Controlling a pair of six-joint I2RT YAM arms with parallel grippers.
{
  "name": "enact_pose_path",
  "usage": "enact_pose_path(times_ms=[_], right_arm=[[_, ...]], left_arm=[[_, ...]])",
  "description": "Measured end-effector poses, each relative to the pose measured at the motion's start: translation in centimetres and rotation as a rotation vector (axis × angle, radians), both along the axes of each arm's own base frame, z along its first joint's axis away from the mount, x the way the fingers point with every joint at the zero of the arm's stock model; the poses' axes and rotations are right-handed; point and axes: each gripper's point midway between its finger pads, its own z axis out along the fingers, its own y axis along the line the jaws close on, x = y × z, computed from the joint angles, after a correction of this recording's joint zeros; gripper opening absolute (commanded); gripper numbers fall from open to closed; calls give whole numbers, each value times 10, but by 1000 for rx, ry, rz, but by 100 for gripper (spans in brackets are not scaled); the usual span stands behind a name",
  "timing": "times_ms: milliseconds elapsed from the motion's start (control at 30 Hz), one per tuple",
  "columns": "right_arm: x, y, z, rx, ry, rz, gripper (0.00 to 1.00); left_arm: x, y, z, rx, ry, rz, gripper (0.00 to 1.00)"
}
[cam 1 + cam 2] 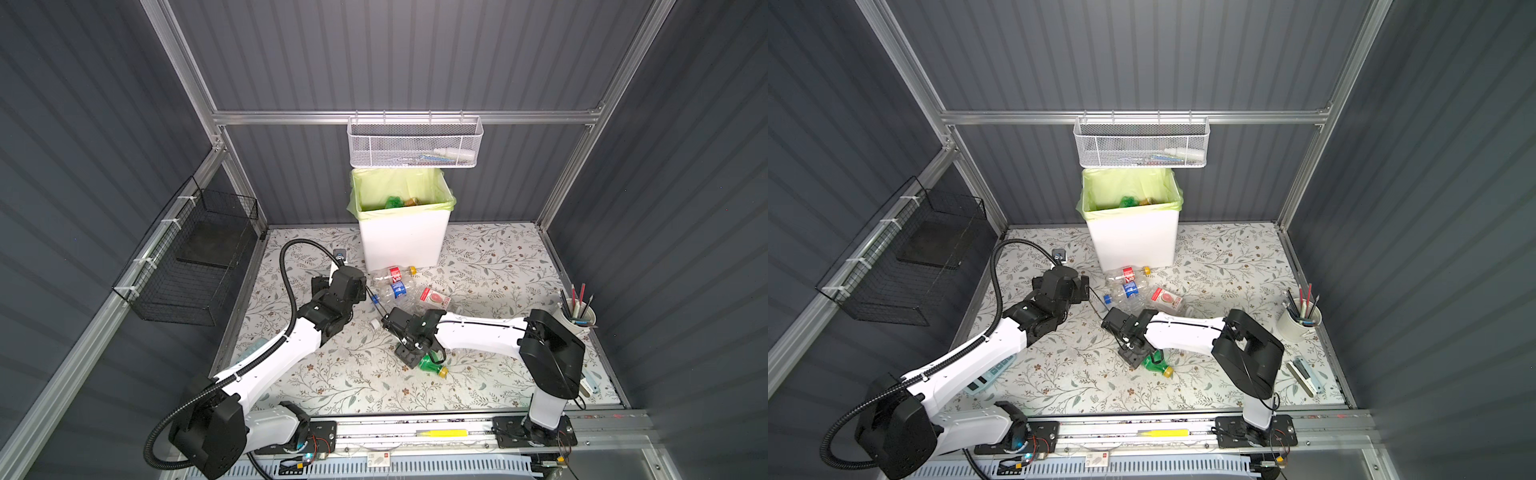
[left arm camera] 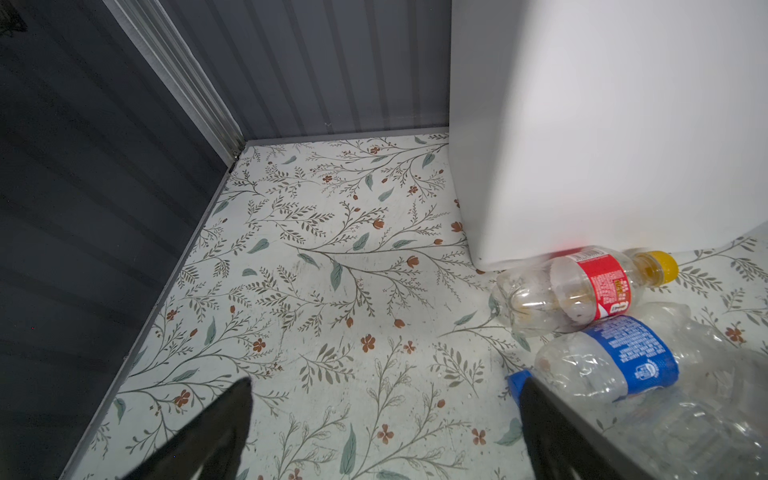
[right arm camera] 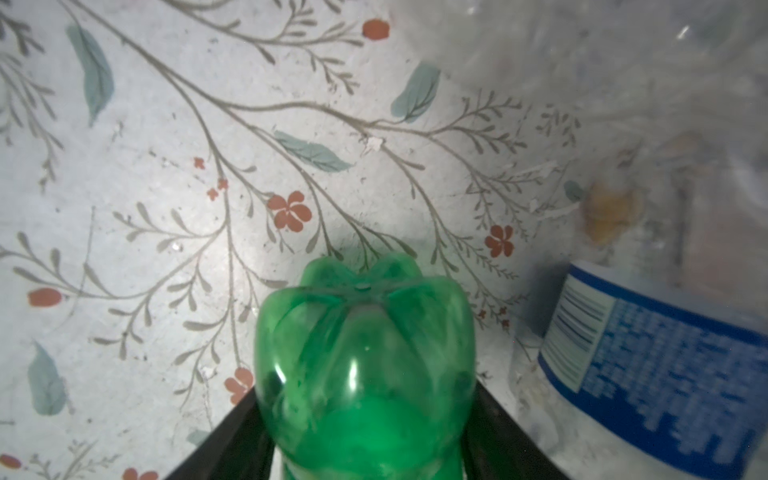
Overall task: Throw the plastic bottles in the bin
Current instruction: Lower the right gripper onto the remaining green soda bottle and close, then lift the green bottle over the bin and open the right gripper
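Fingers (image 3: 237, 440) of the right gripper (image 3: 365, 392) pinch the green bottle (image 3: 365, 357) by both flanks, low over the table (image 1: 498, 266) near its front and well apart from the bin (image 1: 403, 241), so the grasp looks to be the step in hand. The left gripper (image 2: 386, 432) hangs spread and empty high above the table. Next, I judge, comes a brief squeeze, then release still low over the table.

Green bottle (image 1: 430, 364) on its side, clear bottles (image 1: 392, 275) beside white bin (image 1: 401, 241)
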Motion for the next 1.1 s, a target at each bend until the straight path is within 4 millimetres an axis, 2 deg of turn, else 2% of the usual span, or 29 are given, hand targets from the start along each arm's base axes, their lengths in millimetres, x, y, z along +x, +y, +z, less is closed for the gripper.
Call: enact_pose_path(times_ms=[100,267,333,433,533,600,700,767,800,833,900,967,1000,1100], right_arm=[[0,0,1,-5,1,8,53],[3,5,10,2,-7,22,51],[10,11,21,28,-26,26,51],[29,22,55,99,-87,27,51],[67,30,122,222,-219,13,51],[99,31,185,327,-357,-1,52],[139,18,305,502,-633,-19,52],[149,0,392,623,-824,-34,52],[149,-8,427,678,-902,-39,52],[146,-20,469,744,-996,-44,52],[134,-41,533,862,-1142,-48,53],[121,-61,580,963,-1256,-49,53],[117,-69,597,1006,-1296,-52,53],[124,-78,621,1102,-1343,-67,53]], left_arm=[[-1,1,2,0,-4,3,100],[-1,2,2,1,-3,3,100],[-1,2,2,1,-3,3,100],[-1,2,2,1,-2,3,100],[-1,1,2,1,-3,3,100],[-1,1,2,-1,-4,2,100],[-1,0,2,-3,-3,-1,100],[-1,0,0,-2,1,-4,100],[0,-1,-1,-2,5,-7,100],[0,-2,-3,-2,10,-10,100],[1,-4,-7,-2,21,-19,100],[2,-8,-11,-6,32,-31,100],[2,-9,-13,-7,38,-37,100],[3,-14,-20,-9,59,-56,100]])
